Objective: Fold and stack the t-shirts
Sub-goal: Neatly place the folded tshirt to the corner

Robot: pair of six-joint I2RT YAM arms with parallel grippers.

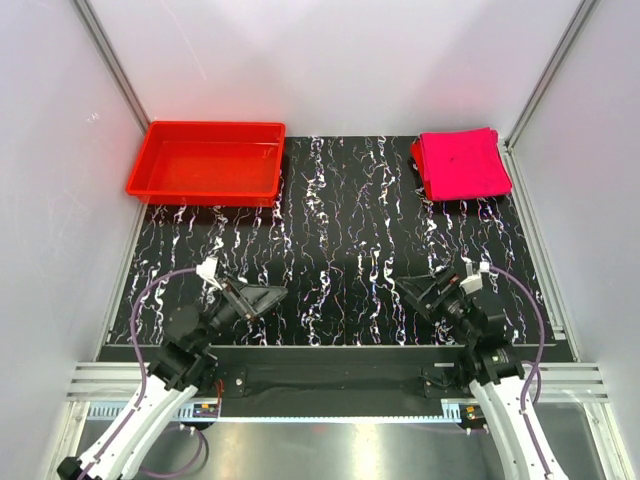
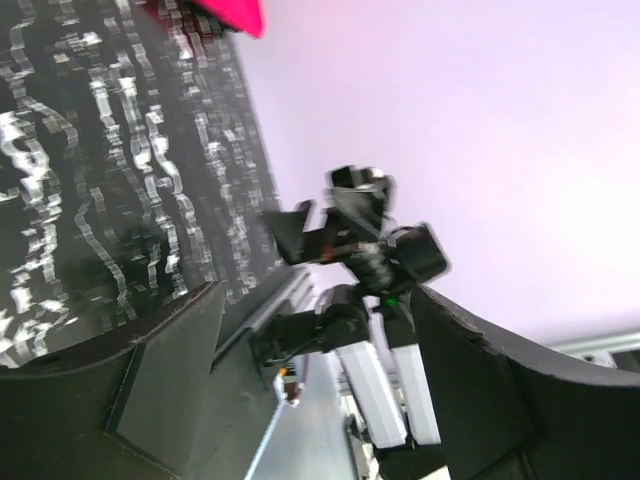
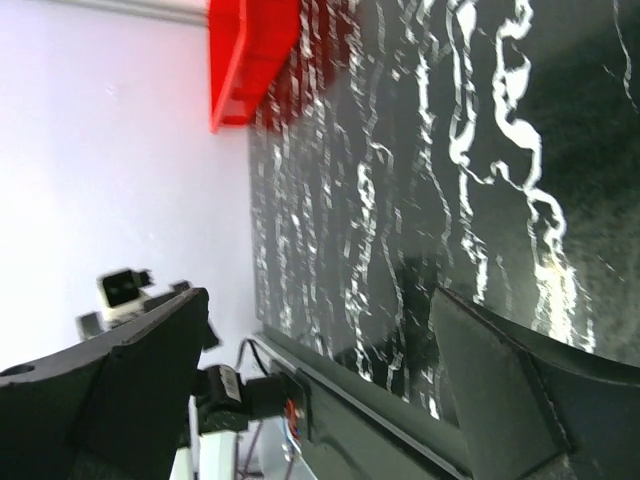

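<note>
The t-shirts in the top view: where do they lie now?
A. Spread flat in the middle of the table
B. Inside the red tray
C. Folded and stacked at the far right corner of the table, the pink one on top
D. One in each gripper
C: the magenta-pink t-shirt lies folded on top of the red t-shirt at the far right corner, apart from the red tray, which stands at the far left.

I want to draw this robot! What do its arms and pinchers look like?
The left gripper and right gripper are black, each with two broad wedge-shaped fingers. The left arm and right arm have black joints and white tubes near the bases. A purple cable loops beside each, and a small white block sits by each wrist.
</note>
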